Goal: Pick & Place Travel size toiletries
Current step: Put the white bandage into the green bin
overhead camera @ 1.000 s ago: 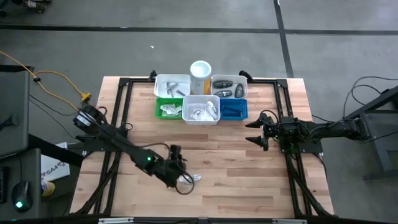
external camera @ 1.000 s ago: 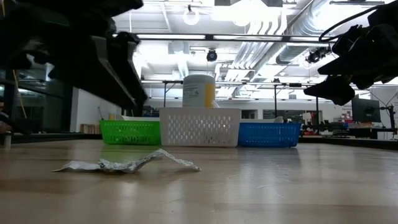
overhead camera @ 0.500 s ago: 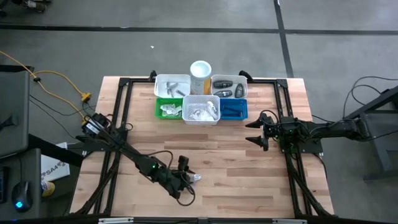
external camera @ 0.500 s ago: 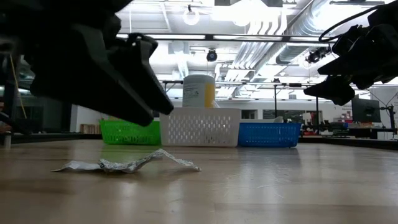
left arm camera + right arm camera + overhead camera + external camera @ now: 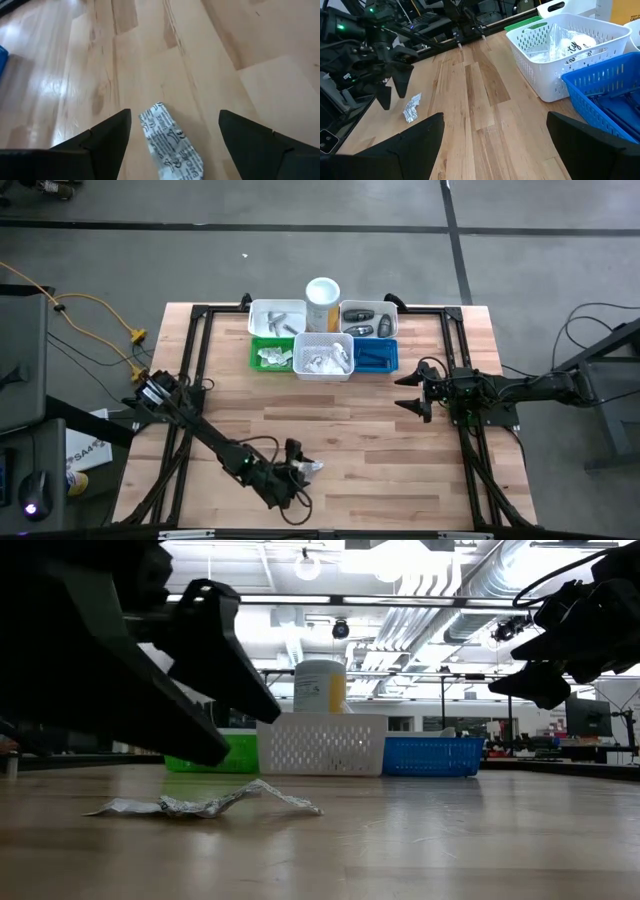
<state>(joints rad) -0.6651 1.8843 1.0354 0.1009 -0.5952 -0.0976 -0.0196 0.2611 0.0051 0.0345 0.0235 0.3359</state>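
One travel size toiletry, a crinkly silvery-white packet with dark print (image 5: 170, 145), lies flat on the wooden table near its front edge (image 5: 313, 467); the low view shows it flat on the boards too (image 5: 210, 803). My left gripper (image 5: 175, 116) hovers just over it, slanting down, open, one finger on either side and clear of it. My right gripper (image 5: 408, 390) waits open above the table's right part. Other toiletries lie in the bins at the far edge.
A cluster of bins stands at the far middle: a green bin (image 5: 262, 358), a white bin (image 5: 323, 340), a blue bin (image 5: 375, 343), and behind them two white bins (image 5: 277, 308) (image 5: 368, 306) and a tall white-and-yellow cylinder (image 5: 322, 298). Bare boards lie between the bins and the packet.
My left gripper has moved toward the table's near edge and down over the packet, tipping further downward, and its fingers have spread wider. The packet has not moved.
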